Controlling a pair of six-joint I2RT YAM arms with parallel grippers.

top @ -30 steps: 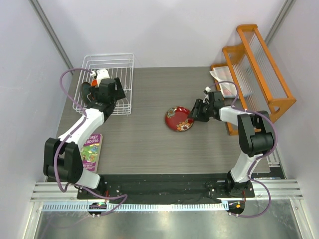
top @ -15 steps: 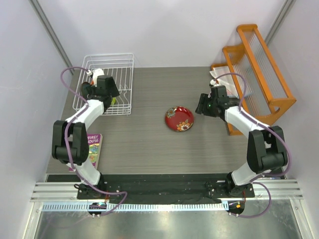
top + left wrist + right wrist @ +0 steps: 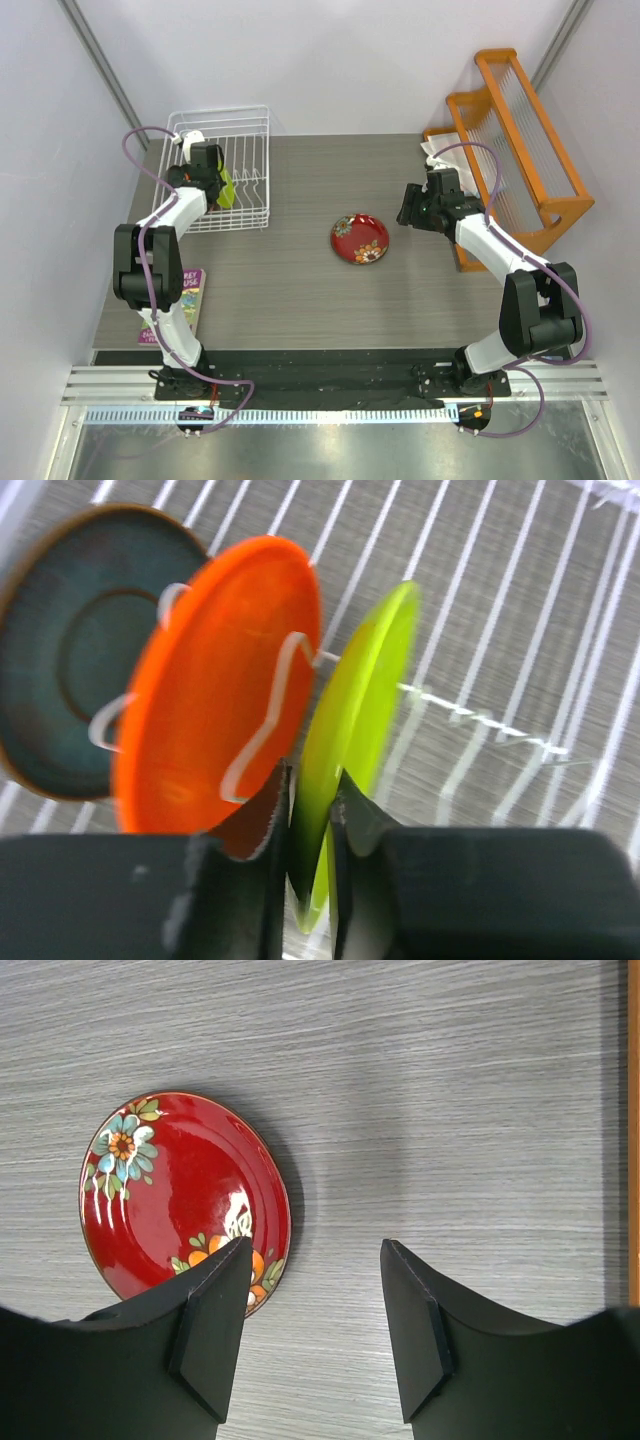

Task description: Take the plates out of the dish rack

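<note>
The white wire dish rack [image 3: 252, 116] stands at the table's back left. In the left wrist view three plates stand on edge in its slots: a dark teal one [image 3: 62, 650], an orange one [image 3: 205, 670] and a lime green one [image 3: 368, 695]. My left gripper [image 3: 312, 785] is shut on the near rim of the lime green plate [image 3: 227, 188], and from above it [image 3: 212, 178] sits inside the rack. The dark red flowered plate [image 3: 359, 239] [image 3: 175, 1195] lies flat mid-table. My right gripper [image 3: 315, 1295] [image 3: 410, 212] hovers open just right of it, holding nothing.
An orange wooden rack with clear slats [image 3: 520, 140] lines the table's right side, with something white [image 3: 440, 152] toward its far end. A purple book [image 3: 181, 299] lies by the left edge, beside the left arm.
The left gripper reached deeper into the rack and closed on the lime green plate. The right gripper drew back from the red plate toward the right.
</note>
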